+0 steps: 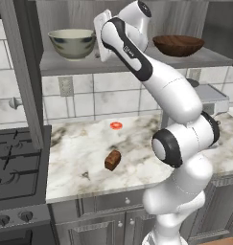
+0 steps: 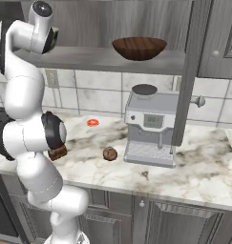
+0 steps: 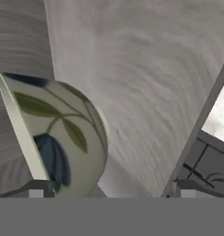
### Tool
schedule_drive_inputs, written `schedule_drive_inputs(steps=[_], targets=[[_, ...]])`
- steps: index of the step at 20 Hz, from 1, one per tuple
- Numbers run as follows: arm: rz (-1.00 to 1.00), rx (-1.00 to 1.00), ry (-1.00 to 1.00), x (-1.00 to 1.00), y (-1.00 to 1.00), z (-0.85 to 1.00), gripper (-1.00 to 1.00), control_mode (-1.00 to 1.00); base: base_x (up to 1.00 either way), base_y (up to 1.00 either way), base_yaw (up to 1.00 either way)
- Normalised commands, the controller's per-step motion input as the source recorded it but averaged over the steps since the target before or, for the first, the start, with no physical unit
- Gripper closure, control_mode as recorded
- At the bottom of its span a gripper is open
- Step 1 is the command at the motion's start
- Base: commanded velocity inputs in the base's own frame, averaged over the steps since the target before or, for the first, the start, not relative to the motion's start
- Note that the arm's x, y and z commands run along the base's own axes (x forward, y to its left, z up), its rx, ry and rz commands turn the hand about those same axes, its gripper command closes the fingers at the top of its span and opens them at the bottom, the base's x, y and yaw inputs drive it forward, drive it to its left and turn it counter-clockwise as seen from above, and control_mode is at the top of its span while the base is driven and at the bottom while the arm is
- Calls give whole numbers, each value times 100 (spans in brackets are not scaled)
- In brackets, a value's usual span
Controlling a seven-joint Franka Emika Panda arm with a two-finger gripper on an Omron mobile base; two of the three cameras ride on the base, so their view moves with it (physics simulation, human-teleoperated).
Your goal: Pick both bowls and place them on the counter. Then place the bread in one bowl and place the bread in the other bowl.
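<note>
Bowls were what I was after, and both sat up on the grey wall shelf (image 1: 137, 62), not on the table. From the left base view I went across from the left: the black stove (image 1: 17, 162) lay at the far edge, with the marble table (image 1: 75, 153) beside it. Above, the cream ceramic bowl (image 1: 72, 43) stood upright on the shelf's left part. My hand (image 1: 101, 36) was raised to shelf height just beside that bowl's right side; the arm hid the fingers there, so I could not tell contact from that side. On the table below lay a small red disc-like thing (image 1: 116, 125) near the tiled wall, and the dark brown chunk of bread (image 1: 112, 160) sat nearer the front edge. Further right on the shelf rested the dark wooden bowl (image 1: 178, 45), well apart from the cream one.

In the hand view the cream bowl showed its leaf-painted outside, close up and tilted by the camera's roll. One fingertip (image 3: 36, 189) sat at its lower edge, the other (image 3: 187, 189) stood far off. So the hand was spread wide and held nothing.

From the right base view, a round brown roll (image 2: 110, 153) lay just left of the coffee machine (image 2: 151, 126).
</note>
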Motion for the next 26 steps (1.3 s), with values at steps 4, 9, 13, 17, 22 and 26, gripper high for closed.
schedule_drive_inputs(steps=[4, 9, 13, 17, 22, 26], targets=[[0, 3, 0, 16, 23, 19, -100, -100, 0, 0, 0], [0, 1, 0, 22, 14, 8, -100, -100, 0, 0, 0], [0, 0, 0, 15, 12, 0, -100, -100, 0, 0, 0], [0, 0, 0, 15, 10, -2, -100, -100, 0, 0, 0], [0, 0, 0, 26, 7, -2, -100, -100, 0, 0, 0], [0, -1, 2, 17, 5, -6, -100, -100, 0, 0, 0]])
